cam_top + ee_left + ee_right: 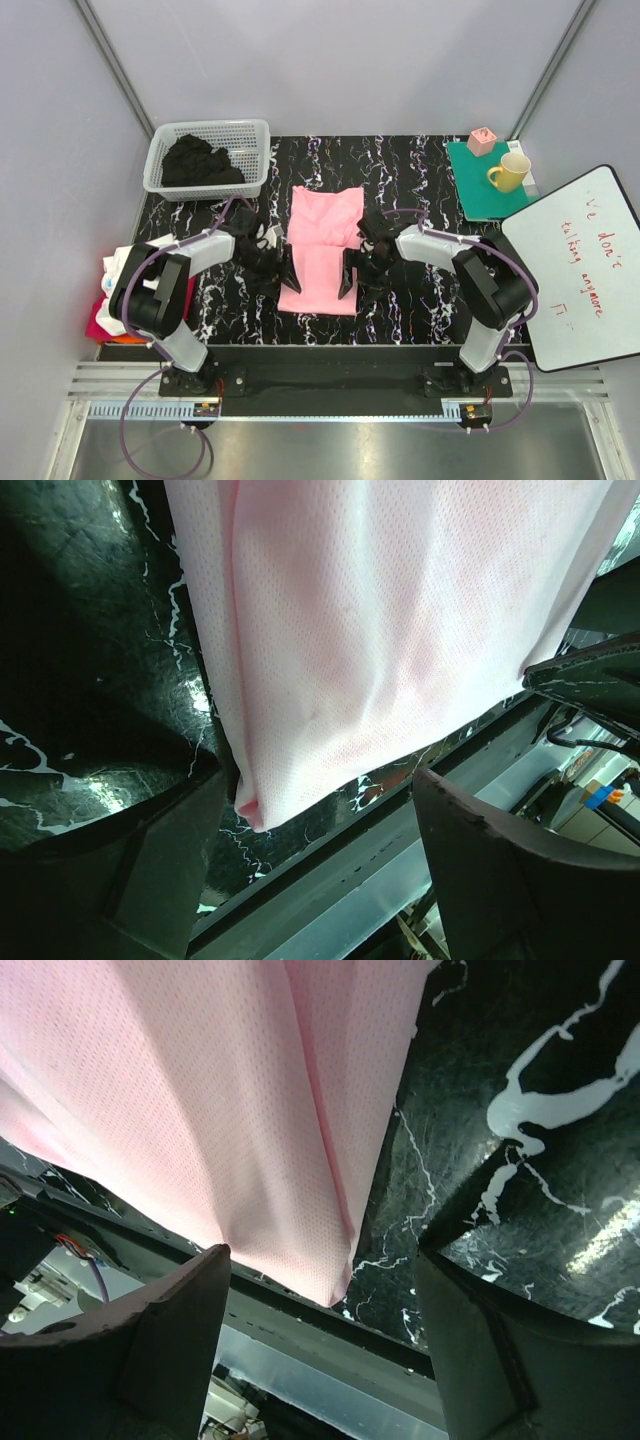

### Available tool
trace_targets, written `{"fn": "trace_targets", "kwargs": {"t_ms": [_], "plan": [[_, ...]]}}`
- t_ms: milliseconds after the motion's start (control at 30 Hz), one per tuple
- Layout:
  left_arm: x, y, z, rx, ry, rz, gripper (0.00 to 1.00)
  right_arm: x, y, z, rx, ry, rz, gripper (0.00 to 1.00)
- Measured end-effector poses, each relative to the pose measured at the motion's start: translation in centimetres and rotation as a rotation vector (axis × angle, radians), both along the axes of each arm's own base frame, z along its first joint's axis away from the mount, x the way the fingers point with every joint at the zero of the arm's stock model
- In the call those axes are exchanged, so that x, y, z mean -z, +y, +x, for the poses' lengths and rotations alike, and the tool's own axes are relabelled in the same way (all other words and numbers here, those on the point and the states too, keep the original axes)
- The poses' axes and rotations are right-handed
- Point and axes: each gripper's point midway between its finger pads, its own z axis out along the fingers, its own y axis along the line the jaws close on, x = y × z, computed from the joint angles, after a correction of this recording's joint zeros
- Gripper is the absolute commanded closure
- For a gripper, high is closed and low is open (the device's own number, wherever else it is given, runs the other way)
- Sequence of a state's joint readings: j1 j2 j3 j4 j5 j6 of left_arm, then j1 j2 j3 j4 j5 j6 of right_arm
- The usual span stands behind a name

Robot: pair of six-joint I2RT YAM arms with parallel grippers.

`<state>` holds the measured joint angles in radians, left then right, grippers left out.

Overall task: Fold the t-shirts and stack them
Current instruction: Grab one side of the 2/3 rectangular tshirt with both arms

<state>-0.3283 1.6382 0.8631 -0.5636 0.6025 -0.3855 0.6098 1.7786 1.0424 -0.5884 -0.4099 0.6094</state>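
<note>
**Top view.** Bright, even light from overhead. The pale walls (pixel 350 60) are near white and shadows are soft and short. The black table (pixel 410 175) reads dark with little sheen. Straight lines bow slightly toward the corners.

**Wrist views.** Dimmer and high in contrast. The shirt (pixel 400 630) is sharp enough to show its weave. The fingers (pixel 130 880) are near-black and soft-edged. Smeared glare lies on the table at the right wrist view's lower right. The background past the table edge is blurred and washed out.

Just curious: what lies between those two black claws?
The light pink t-shirt lies between the left gripper and right gripper, clearest in the top view.
</note>
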Motion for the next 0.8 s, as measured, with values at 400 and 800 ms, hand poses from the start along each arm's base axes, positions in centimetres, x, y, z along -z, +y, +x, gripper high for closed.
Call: {"fn": "trace_targets", "kwargs": {"t_ms": [400, 800], "plan": [[0.1, -0.5, -1.1, -0.006, 0.032, -0.053, 0.21, 0.0, -1.7, -3.2, 0.078, 0.026, 0.023, 0.16], [0.2, -0.3, -1.5, -0.017, 0.042, -0.051, 0.32, -0.2, 1.4, -2.1, 0.195, -0.03, 0.267, 0.41]]}}
